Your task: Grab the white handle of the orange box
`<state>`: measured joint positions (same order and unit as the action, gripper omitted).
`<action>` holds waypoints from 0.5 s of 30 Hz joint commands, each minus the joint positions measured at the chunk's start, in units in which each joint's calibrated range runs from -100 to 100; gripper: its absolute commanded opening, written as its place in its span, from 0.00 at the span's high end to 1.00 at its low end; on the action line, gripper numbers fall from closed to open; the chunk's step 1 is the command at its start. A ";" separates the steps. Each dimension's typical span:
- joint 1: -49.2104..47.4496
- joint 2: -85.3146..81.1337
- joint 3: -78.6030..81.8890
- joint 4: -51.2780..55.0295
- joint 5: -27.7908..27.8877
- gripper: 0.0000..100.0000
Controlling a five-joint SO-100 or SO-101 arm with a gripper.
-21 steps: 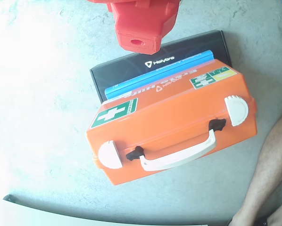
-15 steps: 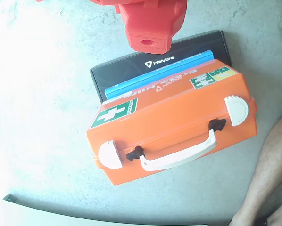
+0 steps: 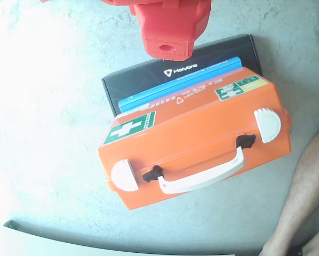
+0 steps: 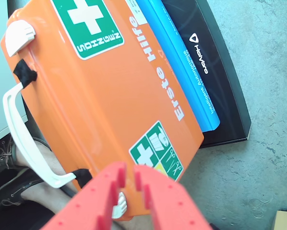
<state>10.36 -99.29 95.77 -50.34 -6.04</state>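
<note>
Standing on edge near the middle of the grey floor [image 3: 53, 133] in the fixed view: the orange box [image 3: 202, 133], probably propped that way so the carrying side faces up and the grip can be reached from above. Arching along that upturned edge, nearest the camera: the white handle [image 3: 202, 178], hinged on two black mounts and flanked by two white latches [image 3: 125, 175], one at each end. Nothing touching the handle yet.

Showing at the bottom of the wrist view: the red hand [image 4: 130, 178], its two fingers pressed nearly together, clenched on nothing, hovering over the box's broad face and well off to the right of the handle [image 4: 18, 139] there. Probably needing to open and shift toward that handle before any grasp.

Reading on the orange face: "Erste Hilfe" in white, a green sticker with a white cross and "SÖHNGEN", and a second green label with pictograms.

Leaning behind the box, farther off: a blue box [image 3: 181, 85] with white print too small to read, then a black box [image 3: 149, 77] marked "Holybro".

Entering at the right edge of the fixed view: a person's bare leg [image 3: 309, 186].
</note>
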 commanded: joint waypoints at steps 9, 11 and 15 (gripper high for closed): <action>7.58 -0.29 3.43 0.76 -0.31 0.88; 7.73 1.65 3.26 2.37 -0.31 0.87; 7.73 6.46 1.13 6.35 -0.83 0.88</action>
<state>18.01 -95.65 95.77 -46.35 -6.14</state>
